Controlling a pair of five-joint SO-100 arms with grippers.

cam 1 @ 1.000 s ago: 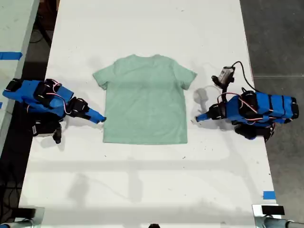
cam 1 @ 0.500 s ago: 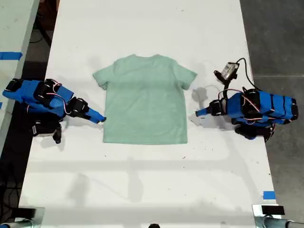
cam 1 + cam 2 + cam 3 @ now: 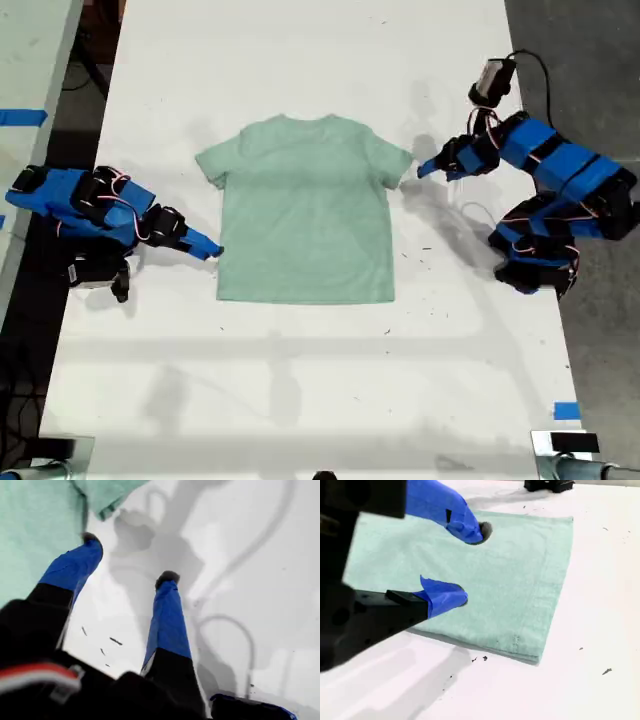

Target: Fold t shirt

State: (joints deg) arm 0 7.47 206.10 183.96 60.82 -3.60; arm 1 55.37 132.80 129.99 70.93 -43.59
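Note:
The pale mint-green t shirt (image 3: 305, 215) lies flat on the white table, neck toward the exterior view's top. My first gripper (image 3: 425, 168) hovers just off the sleeve (image 3: 107, 495) on the exterior view's right. It (image 3: 130, 559) is open and holds nothing. My second gripper (image 3: 212, 250) rests low at the shirt's side edge on the exterior view's left. Its blue fingers are spread over the cloth (image 3: 520, 580) near the hem corner, and it (image 3: 470, 564) is open and holds nothing.
The white table (image 3: 300, 400) stretches toward the exterior view's bottom, with dark floor past its right edge. Blue tape (image 3: 566, 410) marks the exterior view's lower right, and more blue tape (image 3: 22, 117) sits on a neighbouring surface at its left. Small black specks (image 3: 425, 248) dot the table.
The first arm has risen and swung toward the exterior view's top, from beside the shirt's lower side to next to the sleeve. The second arm has not moved.

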